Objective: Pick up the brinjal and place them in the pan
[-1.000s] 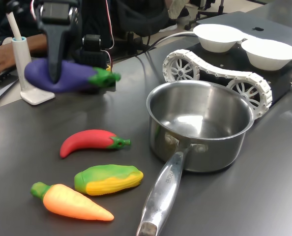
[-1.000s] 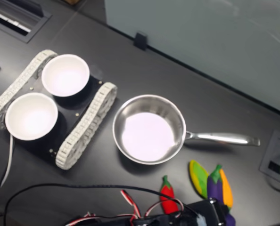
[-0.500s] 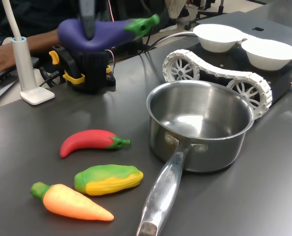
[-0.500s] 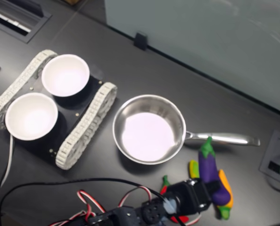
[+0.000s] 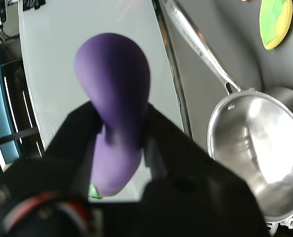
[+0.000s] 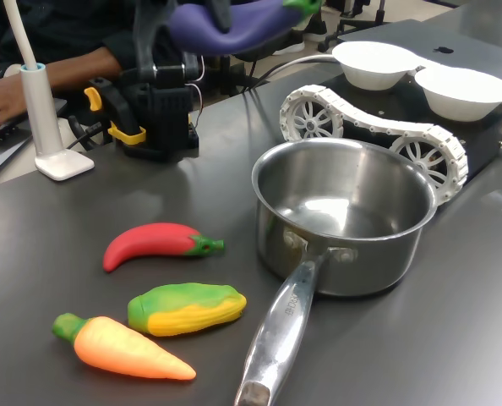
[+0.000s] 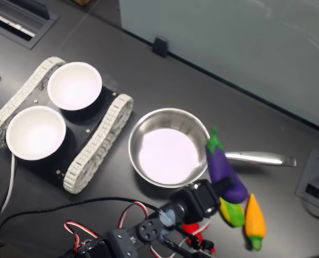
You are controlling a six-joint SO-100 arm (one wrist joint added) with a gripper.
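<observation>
fingers (image 5: 119, 148) clamped on brinjal (image 7: 224, 171), held up in air, off tabletop (image 6: 454, 338) | brinjal over pan (image 7: 170, 146) rim nr handle, stem end toward pan in second exterior view | pan empty | chilli (image 6: 156, 244), corn (image 6: 187, 308), carrot (image 6: 120, 348) lie on tabletop, first exterior view's left of pan

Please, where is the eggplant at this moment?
The eggplant is in the air, held by the hand. In the second exterior view it hangs at the pan's right rim, over the handle's base.
</observation>
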